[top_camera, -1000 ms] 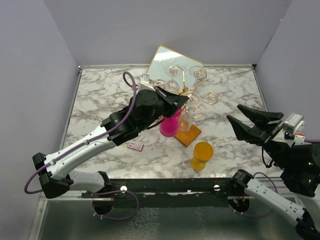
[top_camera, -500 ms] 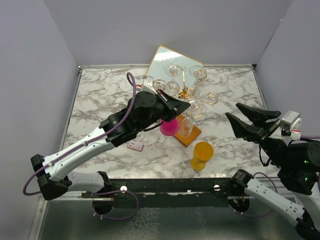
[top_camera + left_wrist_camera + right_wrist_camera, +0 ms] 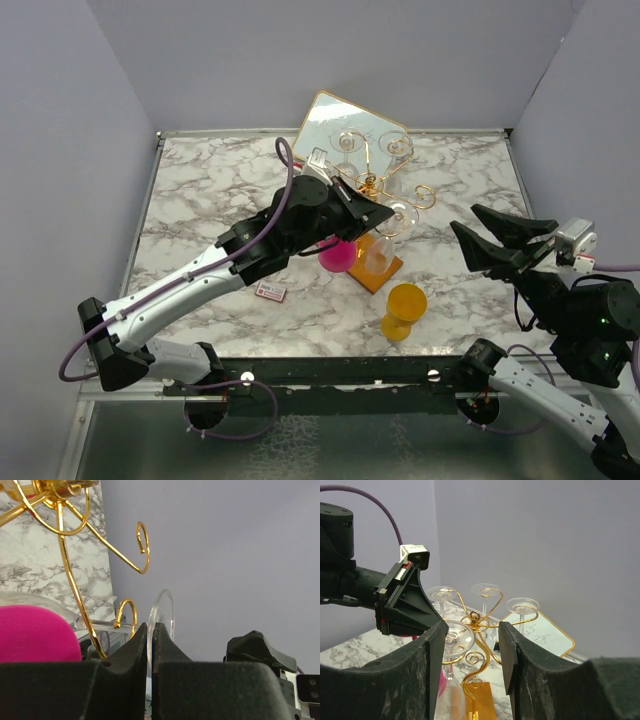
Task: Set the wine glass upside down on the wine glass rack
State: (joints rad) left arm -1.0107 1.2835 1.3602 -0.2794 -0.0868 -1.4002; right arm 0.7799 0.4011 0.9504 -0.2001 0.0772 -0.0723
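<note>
The wine glass rack (image 3: pixel 368 186) is a gold wire stand on an orange-brown wooden base (image 3: pixel 380 272). My left gripper (image 3: pixel 385 213) is shut on the foot of a clear wine glass (image 3: pixel 378 258), which hangs upside down with its bowl above the base. In the left wrist view my fingertips (image 3: pixel 151 626) pinch the clear foot disc (image 3: pixel 164 611), and the stem lies in a curled gold arm (image 3: pixel 125 612). My right gripper (image 3: pixel 463 221) is open and empty to the right of the rack. The right wrist view shows the held glass's foot (image 3: pixel 457 635) and the rack (image 3: pixel 479 620).
Three more clear glasses (image 3: pixel 487 590) hang on the far arms. A pink glass (image 3: pixel 338 255) stands left of the base and an orange glass (image 3: pixel 405 305) in front of it. A gold-framed whiteboard (image 3: pixel 335 118) leans behind. A small card (image 3: pixel 270 292) lies on the marble table.
My left gripper has moved right and slightly toward the front with the clear glass, carrying its foot up to the rack's near curled arm. The right arm has barely moved.
</note>
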